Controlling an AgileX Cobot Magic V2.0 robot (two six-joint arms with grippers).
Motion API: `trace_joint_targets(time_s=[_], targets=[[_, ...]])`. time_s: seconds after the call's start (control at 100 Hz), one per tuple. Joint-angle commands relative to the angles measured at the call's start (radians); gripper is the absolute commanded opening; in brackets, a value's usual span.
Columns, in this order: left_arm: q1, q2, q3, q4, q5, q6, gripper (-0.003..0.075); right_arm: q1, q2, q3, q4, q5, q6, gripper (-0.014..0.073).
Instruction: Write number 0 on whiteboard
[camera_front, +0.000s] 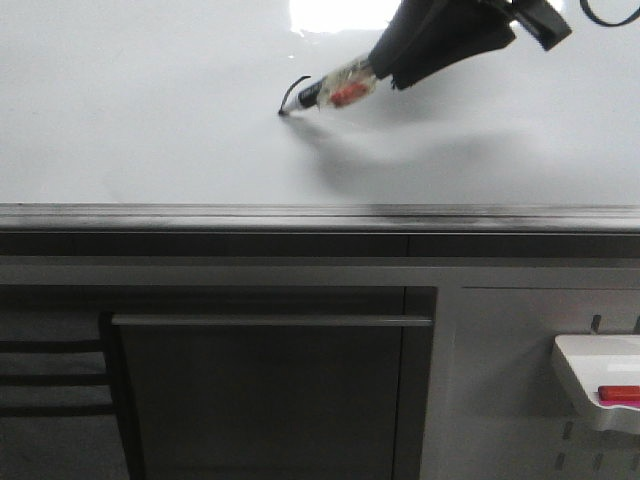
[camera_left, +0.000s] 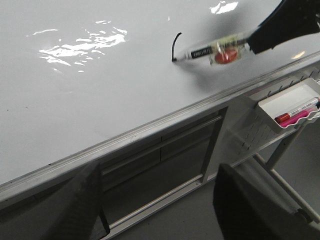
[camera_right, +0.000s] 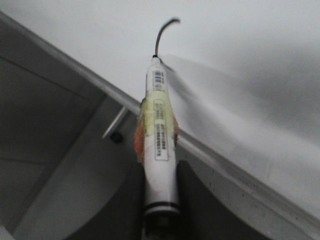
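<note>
Front view, left to right: the whiteboard (camera_front: 140, 120) fills the upper field above its grey rail (camera_front: 300, 215), and just left of centre lies a short curved black stroke (camera_front: 293, 92), the only part of the number 0 drawn so far, with the marker (camera_front: 335, 93) tip touching its lower end. The right pincer (camera_front: 400, 55) enters from the upper right, clenched on the marker's rear barrel, and a small white tray (camera_front: 590, 385) holding a red item (camera_front: 620, 394) hangs at the lower right. The left pincer (camera_left: 155, 200) appears only in its wrist view, fingers (camera_left: 80, 210) spread apart and grasping nothing, off the board's near edge.
</note>
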Motion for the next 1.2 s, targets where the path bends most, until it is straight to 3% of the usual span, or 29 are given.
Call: trace_joint_targets(time_s=[0.0, 0.19, 0.63, 0.8, 1.19], targets=[[0.005, 0.000, -0.028, -0.021, -0.077, -0.012, 0.0440, -0.002, -0.017, -0.032, -0.058, 0.014, 0.028, 0.0003], [0.005, 0.000, -0.028, -0.021, -0.077, -0.012, 0.0440, -0.004, -0.053, -0.072, -0.217, 0.015, 0.135, 0.0003], [0.005, 0.000, -0.028, -0.021, -0.080, -0.012, 0.0440, -0.001, -0.060, -0.254, -0.182, 0.063, 0.140, 0.0003], [0.005, 0.000, -0.028, -0.018, -0.080, -0.012, 0.0440, 0.008, -0.078, -0.274, -0.113, 0.208, 0.095, 0.0003], [0.005, 0.000, -0.028, -0.018, -0.082, -0.012, 0.0440, 0.008, -0.100, -0.255, -0.146, 0.153, 0.095, 0.0003]])
